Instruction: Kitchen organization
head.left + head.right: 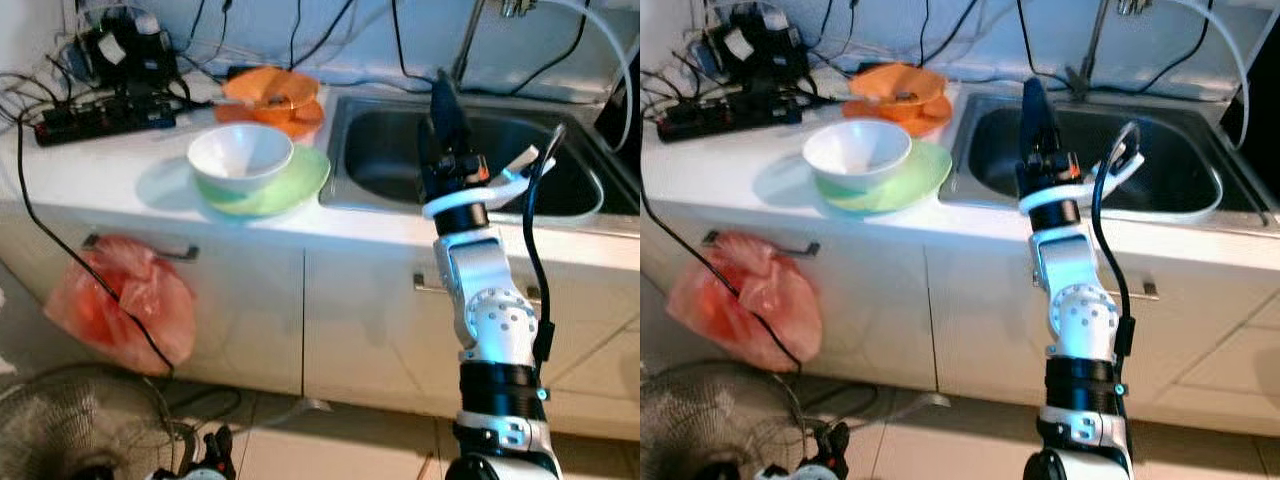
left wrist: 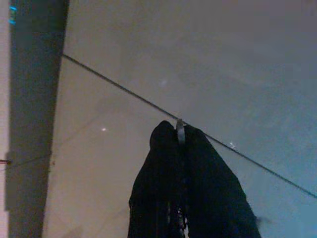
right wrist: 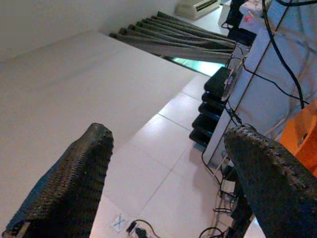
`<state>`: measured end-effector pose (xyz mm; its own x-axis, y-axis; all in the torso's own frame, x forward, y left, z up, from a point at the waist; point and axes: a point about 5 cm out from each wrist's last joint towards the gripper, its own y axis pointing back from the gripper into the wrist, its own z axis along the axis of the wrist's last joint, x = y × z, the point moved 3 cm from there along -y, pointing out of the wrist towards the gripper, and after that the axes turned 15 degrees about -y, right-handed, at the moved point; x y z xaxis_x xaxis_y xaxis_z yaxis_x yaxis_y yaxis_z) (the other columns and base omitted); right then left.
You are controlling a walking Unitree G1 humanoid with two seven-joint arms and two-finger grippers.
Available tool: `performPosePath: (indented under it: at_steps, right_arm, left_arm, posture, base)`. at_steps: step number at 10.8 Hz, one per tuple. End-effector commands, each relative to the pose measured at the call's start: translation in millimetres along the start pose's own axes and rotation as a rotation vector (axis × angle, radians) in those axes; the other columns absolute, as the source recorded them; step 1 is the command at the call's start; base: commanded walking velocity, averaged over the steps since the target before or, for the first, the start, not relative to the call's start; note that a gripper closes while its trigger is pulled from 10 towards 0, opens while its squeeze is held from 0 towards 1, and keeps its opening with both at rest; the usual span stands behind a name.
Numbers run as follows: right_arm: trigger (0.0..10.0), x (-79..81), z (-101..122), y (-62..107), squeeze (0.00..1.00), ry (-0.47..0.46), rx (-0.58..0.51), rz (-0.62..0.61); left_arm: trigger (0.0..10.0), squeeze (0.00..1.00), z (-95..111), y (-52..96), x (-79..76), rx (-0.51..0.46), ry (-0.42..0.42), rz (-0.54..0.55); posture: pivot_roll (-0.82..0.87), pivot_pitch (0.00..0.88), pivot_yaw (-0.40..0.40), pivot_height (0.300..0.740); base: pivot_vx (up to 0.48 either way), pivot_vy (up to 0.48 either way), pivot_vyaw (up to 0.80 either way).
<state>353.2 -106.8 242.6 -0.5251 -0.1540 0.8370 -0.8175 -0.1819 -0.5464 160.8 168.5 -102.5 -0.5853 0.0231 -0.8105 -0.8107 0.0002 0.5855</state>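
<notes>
A white bowl (image 1: 240, 155) rests on a pale green plate (image 1: 295, 185) on the white counter (image 1: 110, 170). Behind them is a stack of orange dishes (image 1: 272, 95). To their right lies the steel sink (image 1: 385, 160). My right gripper (image 1: 442, 88) is raised in front of the sink's left half, its fingers pointing up. In the right wrist view the right gripper (image 3: 168, 136) is open with nothing between its fingers (image 3: 74, 178). My left gripper (image 2: 177, 126) hangs down over the tiled floor, shut and holding a thin spoon-like utensil.
A power strip (image 1: 90, 118) with tangled cables lies at the counter's back left. A red plastic bag (image 1: 125, 300) hangs from a cabinet handle. A fan (image 1: 80, 425) stands on the floor at the lower left. The faucet (image 1: 468, 40) rises behind the sink.
</notes>
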Motion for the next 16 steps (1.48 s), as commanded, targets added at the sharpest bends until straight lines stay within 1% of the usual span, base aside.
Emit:
performPosePath:
  at_steps: [1,16]
  right_arm:
    - [10.0,8.6,-19.4,-7.7,0.00,-0.096,-0.004,0.045]
    - [10.0,8.6,-19.4,-7.7,0.00,-0.096,-0.004,0.045]
  left_arm:
    - [10.0,0.00,-158.8,34.9,-415.5,0.252,-0.212,-1.111]
    - [10.0,0.00,-158.8,34.9,-415.5,0.252,-0.212,-1.111]
  posture:
    - [0.11,0.181,-0.032,0.740]
    - [0.11,0.181,-0.032,0.740]
  base:
    - [0.000,0.000,0.00]
    - [0.000,0.000,0.00]
